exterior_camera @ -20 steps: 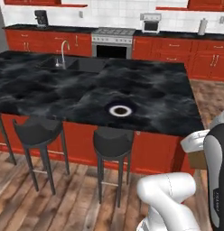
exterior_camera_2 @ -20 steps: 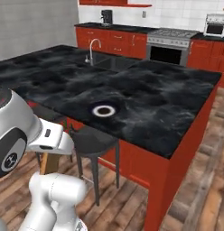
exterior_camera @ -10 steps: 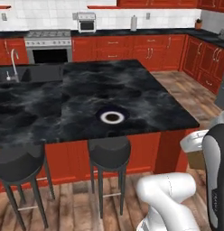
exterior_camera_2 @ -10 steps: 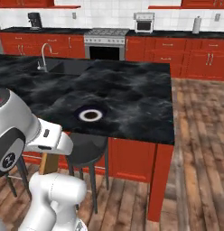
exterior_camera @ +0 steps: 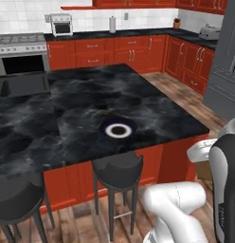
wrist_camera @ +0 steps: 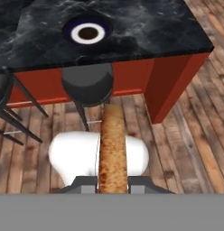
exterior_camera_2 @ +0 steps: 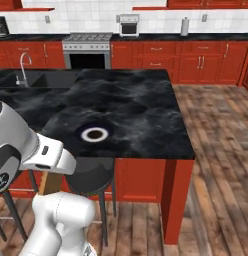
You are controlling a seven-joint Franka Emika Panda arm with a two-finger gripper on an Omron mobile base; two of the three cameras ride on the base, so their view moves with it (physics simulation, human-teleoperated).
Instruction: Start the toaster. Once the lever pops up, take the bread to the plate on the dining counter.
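Note:
My gripper (wrist_camera: 113,182) is shut on the bread (wrist_camera: 113,144), a tan-brown slice seen edge-on between the fingertips (wrist_camera: 85,182). It hangs low over the wooden floor, in front of the dining counter (wrist_camera: 145,27). The bread (exterior_camera_2: 50,183) peeks out under the white hand in the right base view and shows as a tan patch (exterior_camera: 203,170) in the left base view. The navy plate (exterior_camera: 118,129) with its white ring lies bare near the counter's front edge (exterior_camera_2: 94,133) (wrist_camera: 88,32). The grey toaster (exterior_camera: 209,32) stands on the far right wall counter.
Two black stools (exterior_camera: 118,171) (exterior_camera: 17,197) stand against the island's red base, one right below the plate (wrist_camera: 88,83). A toaster oven (exterior_camera: 61,23) and stove (exterior_camera_2: 87,47) line the back wall. A sink (exterior_camera_2: 23,75) sits at the island's left. Open wooden floor lies to the right (exterior_camera_2: 216,150).
The whole picture has shifted, so the base has moved around the island: the plate now lies closer and more central. My gripper stays shut on the bread.

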